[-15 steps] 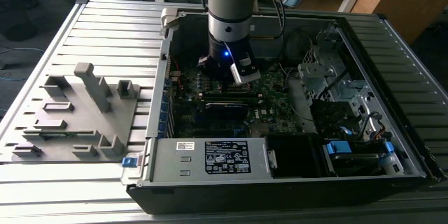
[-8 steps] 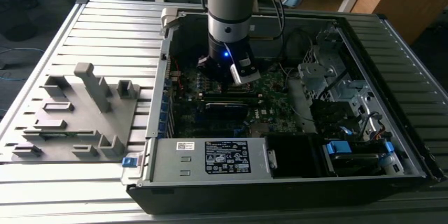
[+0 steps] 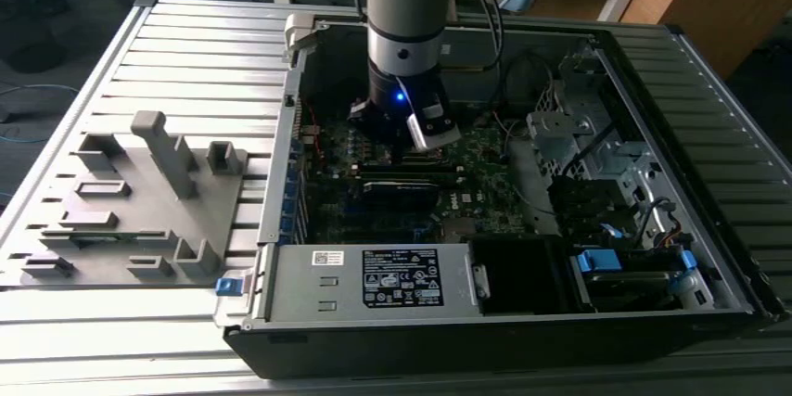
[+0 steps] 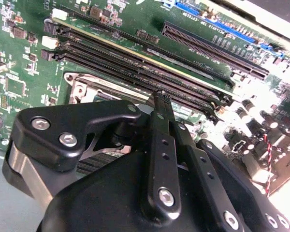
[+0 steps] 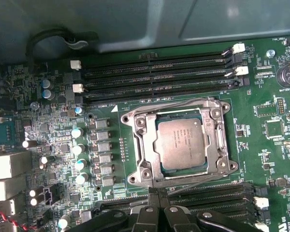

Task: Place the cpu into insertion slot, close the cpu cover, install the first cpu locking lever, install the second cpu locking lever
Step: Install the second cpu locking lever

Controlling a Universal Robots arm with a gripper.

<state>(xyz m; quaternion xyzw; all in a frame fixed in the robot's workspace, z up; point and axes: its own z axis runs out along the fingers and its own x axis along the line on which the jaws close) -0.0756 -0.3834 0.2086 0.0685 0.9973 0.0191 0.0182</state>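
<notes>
The cpu, a silver-grey square chip, lies flat in the insertion slot on the green motherboard. The cpu cover, a thin metal frame, lies down around the chip's edges. Thin wire locking levers run along two sides of the frame; whether they are latched I cannot tell. My gripper hovers just beside the socket, over the nearer bank of memory slots, with its black fingers pressed together and nothing between them. In the second wrist view the gripper points its tips at the memory slots beside the socket. The exterior view has the gripper reaching down into the open computer case.
Long black memory slots flank the socket on both sides. A row of capacitors stands beside it. The case walls, a power supply, a drive cage and cables surround the board. A grey fixture sits at the exterior view's left.
</notes>
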